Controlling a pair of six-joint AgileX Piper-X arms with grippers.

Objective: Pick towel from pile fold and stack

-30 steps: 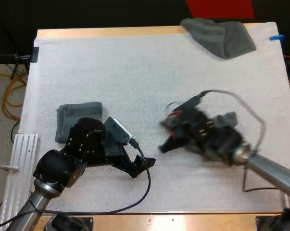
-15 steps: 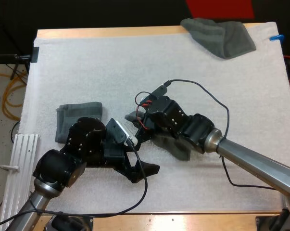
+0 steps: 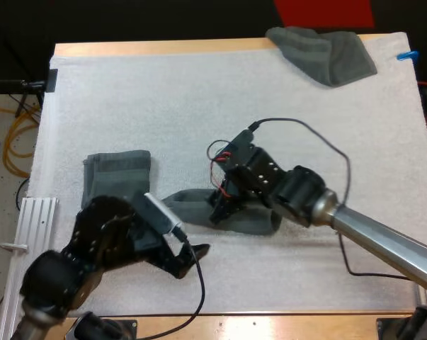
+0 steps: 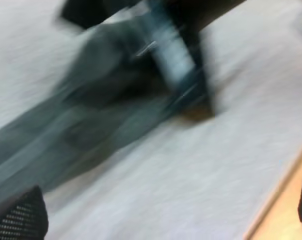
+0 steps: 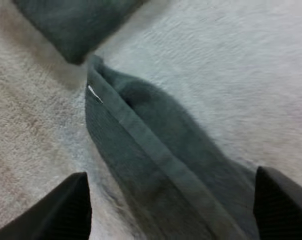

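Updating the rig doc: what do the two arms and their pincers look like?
Left arm and right arm: silver-grey tube links, bulky rounded black joint housings. Left pincer and right pincer: two black fingers each, with textured pads. A black cable loops off each wrist; the right wrist also carries thin red wires.

- Folded towel (image 3: 117,173) on the mat (image 3: 199,106), left side.
- Middle towel (image 3: 188,205) just right of it, apart.
- Crumpled towel (image 3: 323,53) at the far right corner, well apart.
- Right gripper (image 3: 221,207) over the middle towel.
- Left gripper (image 3: 188,261) before it, on the near side.
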